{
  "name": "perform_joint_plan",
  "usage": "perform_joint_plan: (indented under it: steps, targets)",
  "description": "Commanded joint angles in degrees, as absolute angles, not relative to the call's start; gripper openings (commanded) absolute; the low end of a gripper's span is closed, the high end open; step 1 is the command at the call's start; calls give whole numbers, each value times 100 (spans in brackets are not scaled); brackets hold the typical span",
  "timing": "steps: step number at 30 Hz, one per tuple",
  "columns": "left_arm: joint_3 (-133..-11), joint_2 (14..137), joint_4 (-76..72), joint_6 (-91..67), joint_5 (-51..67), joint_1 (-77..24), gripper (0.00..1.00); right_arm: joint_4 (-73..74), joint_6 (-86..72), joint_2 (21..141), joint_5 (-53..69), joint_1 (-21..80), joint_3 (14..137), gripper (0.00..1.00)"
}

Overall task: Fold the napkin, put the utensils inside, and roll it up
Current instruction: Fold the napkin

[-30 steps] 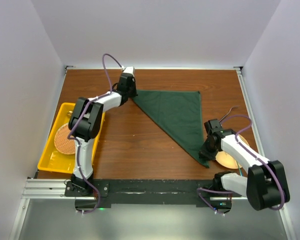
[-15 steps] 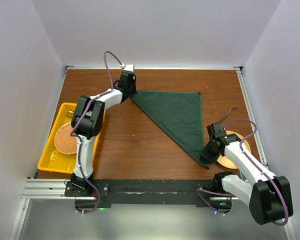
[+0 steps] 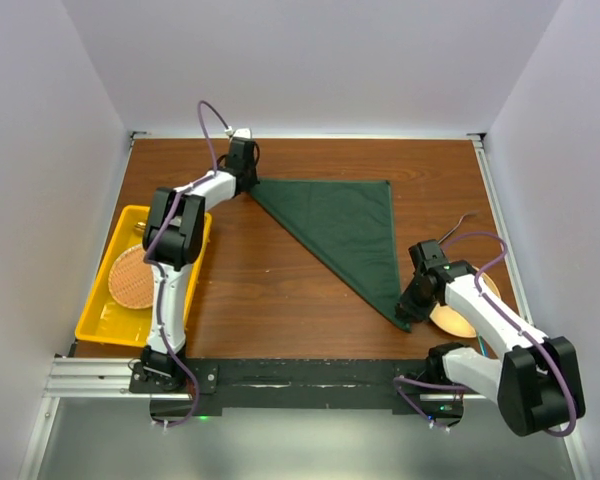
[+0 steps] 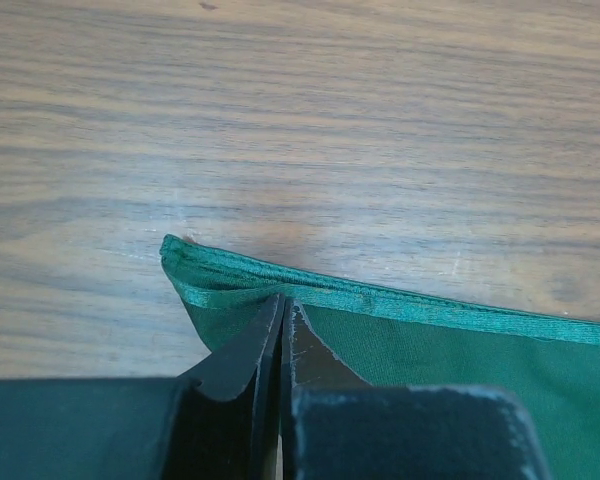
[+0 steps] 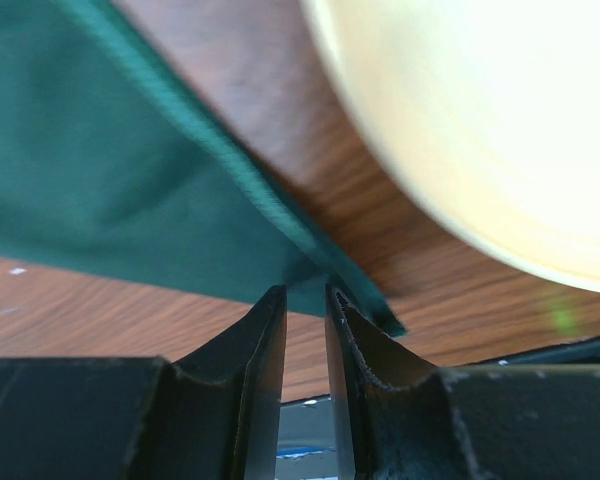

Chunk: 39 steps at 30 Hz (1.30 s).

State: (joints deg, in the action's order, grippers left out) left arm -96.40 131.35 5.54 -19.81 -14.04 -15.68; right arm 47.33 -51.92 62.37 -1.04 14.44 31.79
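The dark green napkin (image 3: pixel 350 225) lies folded into a triangle on the wooden table. My left gripper (image 3: pixel 248 172) is at its far left corner, shut on the hem of the cloth (image 4: pixel 430 345), fingertips together (image 4: pixel 282 298). My right gripper (image 3: pixel 405 312) is at the near corner, jaws slightly open with the corner of the cloth (image 5: pixel 90 170) at the tips (image 5: pixel 306 288). A thin dark stick-like utensil (image 3: pixel 466 222) lies on the table right of the napkin, beyond the right arm.
A cream round plate (image 3: pixel 458 320) sits partly under the right arm, right beside the napkin's near corner; it also shows in the right wrist view (image 5: pixel 500 120). A yellow tray (image 3: pixel 100 315) with a woven round mat (image 3: pixel 130 277) stands at the left edge.
The left gripper has pulled the far corner left; the whole napkin has shifted left. The right gripper has stayed at the near corner, hardly moving.
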Motion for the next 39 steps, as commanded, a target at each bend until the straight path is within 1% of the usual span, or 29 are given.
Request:
perform_joint_plan:
  steps: [1,6,10,13,16,19,20,22,23,24,26,28,29,30,31,32,33,34,36,39]
  targets:
    - [-9659,12621,370,-1977,-1459,-1538,8,4659,-5124,6222,-141,1529,3297,27]
    - [-9677,12840,501,-2127,-1766,-1494,9,4404,-5194,6424,-62,1547,2980,26]
    - [-9904,13244,903,-2267,-1661,-1258,9,4263,-5379,6495,-35,1547,2733,27]
    - [-9993,13359,1046,-2241,-1757,-1169,9,4271,-5353,6565,-96,1547,2917,27]
    - [-9853,13062,933,-2189,-1820,-1178,9,4403,-5090,6644,-491,1547,3320,27]
    - [-9686,12457,879,-2145,-1679,-1195,15,4447,-4440,6653,-694,1547,3917,28]
    - [-9668,12341,879,-2136,-1592,-1213,20,4386,-4221,6662,-520,1573,4077,28]
    - [-9528,11982,862,-2171,-1249,-1265,25,3930,-3570,6793,-230,1835,4488,29]
    - [-9414,11849,792,-2258,-1074,-1300,28,3833,-3368,6898,-81,1933,4657,34]
    - [-9283,11726,687,-2311,-629,-1379,29,3528,-3140,7178,-18,2073,4902,45]
    - [-8808,11444,335,-2512,-30,-1511,30,3078,-2936,7478,402,2294,5070,59]
    - [-8518,11347,123,-2566,272,-1809,29,2384,-2865,8066,790,2416,5308,61]
    - [-8473,11355,140,-2549,212,-1932,27,2208,-2909,8303,930,2452,5430,59]
    - [-8438,11373,132,-2549,185,-2134,26,1971,-2935,8871,1045,2513,5754,57]
    - [-8368,11443,114,-2566,219,-2214,25,1917,-2962,9138,1142,2696,5948,54]
    - [-8358,11504,114,-2584,350,-2267,21,1881,-2953,9376,1160,2803,6133,49]
    - [-8332,11548,123,-2610,378,-2328,19,1916,-2944,9622,1108,2908,6526,40]
    - [-8262,11601,123,-2619,387,-2346,15,1968,-2927,9963,977,3066,6696,35]
    - [-8104,11593,88,-2628,351,-2390,13,2021,-2892,10186,871,3155,7003,27]
    - [-7752,11566,-220,-2584,247,-2391,11,1925,-2909,10380,852,3208,7057,22]
